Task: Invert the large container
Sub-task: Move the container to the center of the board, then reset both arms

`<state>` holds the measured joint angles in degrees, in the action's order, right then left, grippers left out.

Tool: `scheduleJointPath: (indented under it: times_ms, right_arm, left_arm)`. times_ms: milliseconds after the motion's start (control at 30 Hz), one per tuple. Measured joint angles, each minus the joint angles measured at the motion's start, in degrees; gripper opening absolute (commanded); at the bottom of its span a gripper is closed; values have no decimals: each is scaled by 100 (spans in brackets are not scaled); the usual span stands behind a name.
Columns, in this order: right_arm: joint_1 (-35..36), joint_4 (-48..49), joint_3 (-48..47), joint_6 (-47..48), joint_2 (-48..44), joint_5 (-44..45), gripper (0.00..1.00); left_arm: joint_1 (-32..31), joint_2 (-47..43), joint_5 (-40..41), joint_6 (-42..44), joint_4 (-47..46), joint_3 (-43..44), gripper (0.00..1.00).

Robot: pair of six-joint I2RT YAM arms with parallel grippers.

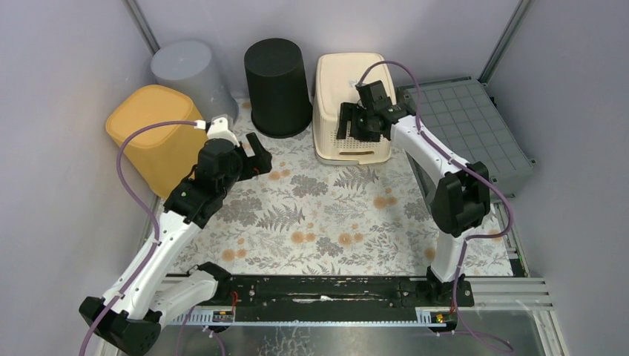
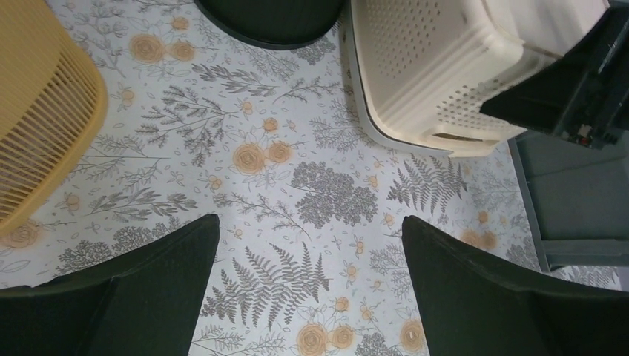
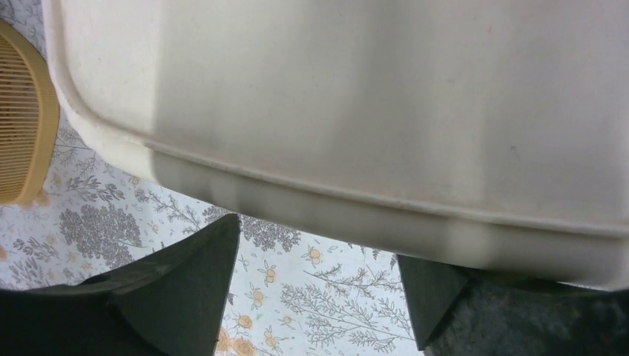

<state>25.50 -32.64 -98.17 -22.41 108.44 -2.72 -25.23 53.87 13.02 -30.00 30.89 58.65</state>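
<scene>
From above, my right gripper (image 1: 362, 124) hangs over the near half of the cream basket (image 1: 347, 78), which stands at the back of the table, right of centre, with its smooth base upward and its rim on the flowered cloth (image 1: 334, 215). My right wrist camera adds what that view cannot: my two fingers (image 3: 185, 289) are spread wide, holding nothing, and the basket's rounded base edge fills the space above them. I cannot tell whether the right-hand finger touches it.

My left gripper (image 2: 311, 297) is also spread apart and holds nothing, hanging over bare cloth. Its camera shows the basket's perforated wall and the rim lying flat on the cloth.

Just left of the cream basket stands a black bin (image 1: 278, 85), then a grey bin (image 1: 189, 70) in the back corner, and a yellow basket (image 1: 152, 133) close beside my left arm. A grey crate (image 1: 475, 122) lies just right of the cream basket, behind my right arm. The bins and baskets are mouth-down, so their insides are hidden.
</scene>
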Motion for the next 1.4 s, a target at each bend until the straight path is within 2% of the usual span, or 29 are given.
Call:
scheduleJointPath:
  times_ms: [33, 167, 300, 467, 567, 733, 900, 1167, 1400]
  right_arm:
    - [-7, 33, 42, 26, -31, -26, 99]
    - [-39, 431, 894, 146, -557, -136, 99]
    - [-94, 647, 1974, 184, -1598, -50, 99]
    - [-118, 925, 2977, 315, -3032, 417, 99]
    - [-120, 953, 3475, 538, -3501, 807, 99]
    - [-168, 1010, 4127, 621, -3539, 1036, 99]
    - [-188, 1167, 4920, 614, -3862, 909, 99]
    - [-190, 1504, 4994, 590, -3668, 579, 99]
    - [-190, 1687, 5023, 590, -3536, 452, 99]
  left_arm:
    - [11, -2, 39, 2, 2, 0, 100]
    - [22, -83, 223, 48, -4, -74, 100]
    - [22, -330, 339, 111, -28, -356, 100]
    - [39, -525, 490, 142, -74, -595, 100]
    - [76, -380, 551, 190, -197, -669, 100]
    - [190, -238, 538, 341, -518, -957, 100]
    - [588, -109, 507, 522, -811, -1246, 100]
    - [1167, 140, 229, 726, -1403, -1613, 100]
    - [1270, 212, 247, 994, -1926, -1720, 100]
